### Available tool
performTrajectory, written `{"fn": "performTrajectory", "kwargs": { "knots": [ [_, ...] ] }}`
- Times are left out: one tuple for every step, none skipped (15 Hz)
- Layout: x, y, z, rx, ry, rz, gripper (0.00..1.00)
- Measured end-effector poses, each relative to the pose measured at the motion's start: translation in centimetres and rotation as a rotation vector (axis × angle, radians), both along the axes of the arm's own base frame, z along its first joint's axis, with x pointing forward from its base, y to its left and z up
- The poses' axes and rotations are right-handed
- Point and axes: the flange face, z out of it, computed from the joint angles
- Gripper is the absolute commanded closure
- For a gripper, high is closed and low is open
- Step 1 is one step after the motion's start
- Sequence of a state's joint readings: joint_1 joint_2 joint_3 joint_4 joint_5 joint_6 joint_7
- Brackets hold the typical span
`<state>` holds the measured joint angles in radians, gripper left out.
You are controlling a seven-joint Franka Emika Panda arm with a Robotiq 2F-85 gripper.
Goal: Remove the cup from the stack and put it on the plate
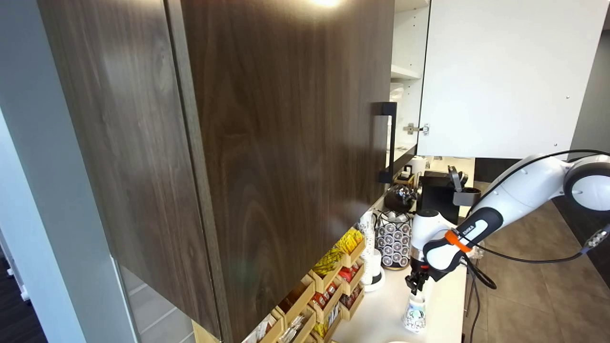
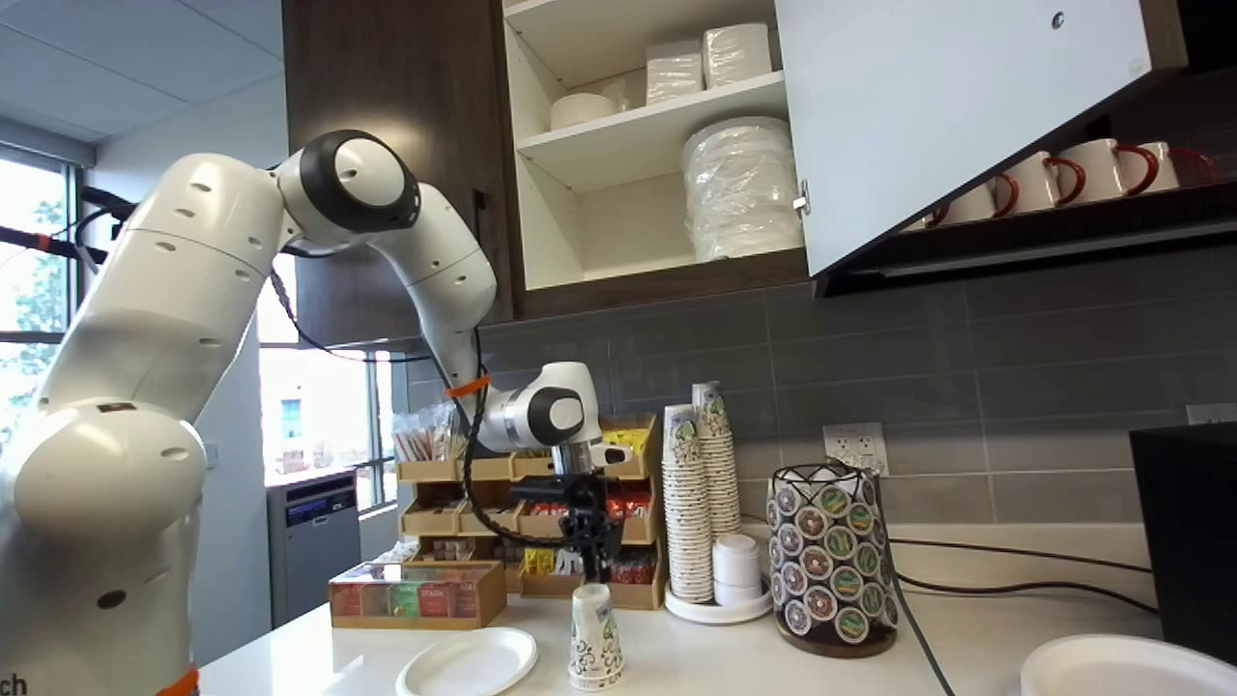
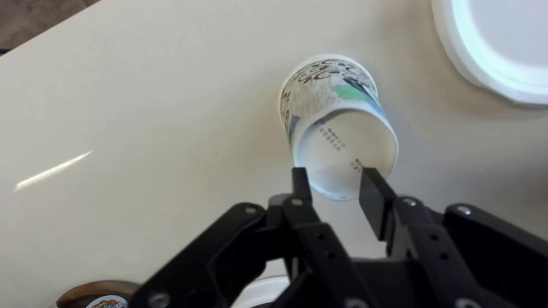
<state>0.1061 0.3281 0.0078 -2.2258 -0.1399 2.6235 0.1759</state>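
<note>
At left in an exterior view, the arm (image 2: 435,256) is arching over the surface (image 2: 715,667). The tea box (image 2: 417,595) is sitting just beyond the plate (image 2: 469,662), which is lying flat near the stack (image 2: 596,643). The plate looks light, so it may be sliding or tipping if the cup (image 3: 340,128) lands on its rim.

The stack is standing rim-down to the plate's right; lines at its foot are suggesting nested rims, though the count is not showing. The cup is resting on top, not yet removed. The fingers (image 3: 374,196) are hanging over it, parted partway and holding nothing; whether they are touching its base, I cannot tell. In the wrist view their gap is looking narrower than the base and over one edge of it, so a straight drop would probably be landing a tip on the base, denting it or toppling the stack. A hard squeeze could be crumpling what looks like paper; a low grip or tight nesting could be bringing up a second cup too.

Farther right, the cup towers (image 2: 688,512) and the pod rack (image 2: 833,570) are standing; a wide swing could be tipping those towers.
</note>
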Motion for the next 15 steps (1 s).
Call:
{"fn": "performTrajectory", "kwargs": {
  "knots": [
    [0.1,0.0,0.3,0.000,-0.004,-0.001,0.67],
    [0.2,-0.1,0.5,-0.001,-0.007,-0.001,0.63],
    [0.2,-0.1,0.8,-0.001,-0.010,-0.002,0.51],
    [0.2,-0.2,1.1,-0.003,-0.010,-0.002,0.41],
    [0.2,-0.2,1.3,-0.004,-0.009,-0.003,0.35],
    [0.1,-0.3,1.5,-0.006,-0.006,-0.003,0.29],
    [0.1,-0.3,1.5,-0.008,-0.001,-0.004,0.20],
    [0.1,-0.4,1.5,-0.009,0.003,-0.006,0.13],
    [0.0,-0.5,1.4,-0.010,0.006,-0.007,0.05],
    [0.0,-0.5,1.3,-0.010,0.009,-0.008,0.01],
    [0.0,-0.5,1.1,-0.011,0.013,-0.008,0.00],
    [-0.1,-0.5,0.7,-0.011,0.019,-0.007,0.00],
    [-0.2,-0.5,0.3,-0.012,0.026,-0.005,0.00],
    [-0.3,-0.4,-0.2,-0.012,0.035,-0.003,0.00],
    [-0.4,-0.3,-0.7,-0.013,0.044,0.000,0.00]
  ]
}}
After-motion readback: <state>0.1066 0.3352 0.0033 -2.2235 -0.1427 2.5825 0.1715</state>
